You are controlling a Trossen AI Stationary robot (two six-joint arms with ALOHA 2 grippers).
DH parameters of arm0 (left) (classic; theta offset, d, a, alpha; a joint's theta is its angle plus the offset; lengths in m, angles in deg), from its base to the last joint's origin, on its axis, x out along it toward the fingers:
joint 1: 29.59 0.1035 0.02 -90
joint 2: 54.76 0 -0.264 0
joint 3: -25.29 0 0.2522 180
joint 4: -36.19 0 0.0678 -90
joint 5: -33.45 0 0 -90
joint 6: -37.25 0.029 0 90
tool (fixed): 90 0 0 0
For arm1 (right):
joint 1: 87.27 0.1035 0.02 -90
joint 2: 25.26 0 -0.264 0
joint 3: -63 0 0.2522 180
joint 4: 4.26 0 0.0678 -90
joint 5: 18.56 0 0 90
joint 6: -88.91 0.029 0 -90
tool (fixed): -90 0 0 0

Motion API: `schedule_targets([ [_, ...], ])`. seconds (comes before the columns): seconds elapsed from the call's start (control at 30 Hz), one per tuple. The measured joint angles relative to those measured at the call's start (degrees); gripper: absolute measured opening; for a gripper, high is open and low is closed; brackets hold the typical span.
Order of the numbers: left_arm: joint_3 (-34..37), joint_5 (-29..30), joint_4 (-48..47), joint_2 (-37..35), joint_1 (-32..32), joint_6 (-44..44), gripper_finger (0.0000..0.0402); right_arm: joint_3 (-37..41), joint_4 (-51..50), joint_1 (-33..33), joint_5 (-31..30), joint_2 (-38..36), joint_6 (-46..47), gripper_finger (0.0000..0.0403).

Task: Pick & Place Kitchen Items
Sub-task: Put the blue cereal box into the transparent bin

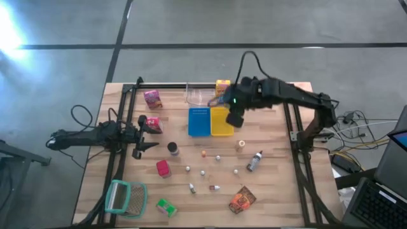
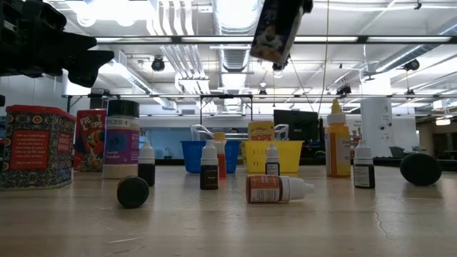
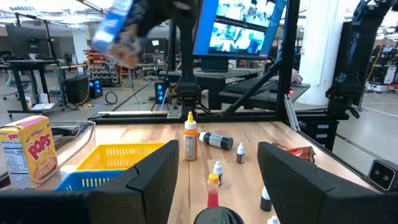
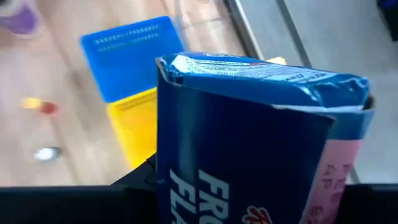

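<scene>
R gripper (image 4: pixel 261 186) clamps blue "FRO… FLA…" box (image 4: pixel 249 137) above yellow tray (image 1: pixel 222 121); L gripper (image 3: pixel 214 180) open, empty; "POPS" box (image 3: pixel 23 149).

A box (image 2: pixel 277 30), perhaps cereal, hangs tilted high above 2 far baskets, blue (image 2: pixel 201 155) and yellow (image 2: pixel 274 155).

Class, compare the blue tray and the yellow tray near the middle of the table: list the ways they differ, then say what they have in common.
Colour: the blue tray is blue, the yellow tray yellow.
Position: the blue tray lies nearer the left arm's side, the yellow tray nearer the right arm's side.
Cover: the right gripper, holding a blue cereal box, hangs partly over the yellow tray; the blue tray is uncovered.
Shared: both are slatted rectangular trays, side by side.
</scene>
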State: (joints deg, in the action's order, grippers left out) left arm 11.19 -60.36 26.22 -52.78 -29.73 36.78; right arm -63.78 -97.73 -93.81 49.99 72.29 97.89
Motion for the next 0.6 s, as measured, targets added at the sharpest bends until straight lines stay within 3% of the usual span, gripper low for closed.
schedule_targets([
  [0.33,0.0,0.0,0.0,0.0,0.0,0.0,0.0226,5.6,9.3,-13.8,9.3,0.7,-17.7,0.0129],
  [0.6,0.0,0.0,0.0,0.0,0.0,0.0,0.0226,12.0,14.2,-18.8,10.2,3.6,-24.8,0.0148],
])
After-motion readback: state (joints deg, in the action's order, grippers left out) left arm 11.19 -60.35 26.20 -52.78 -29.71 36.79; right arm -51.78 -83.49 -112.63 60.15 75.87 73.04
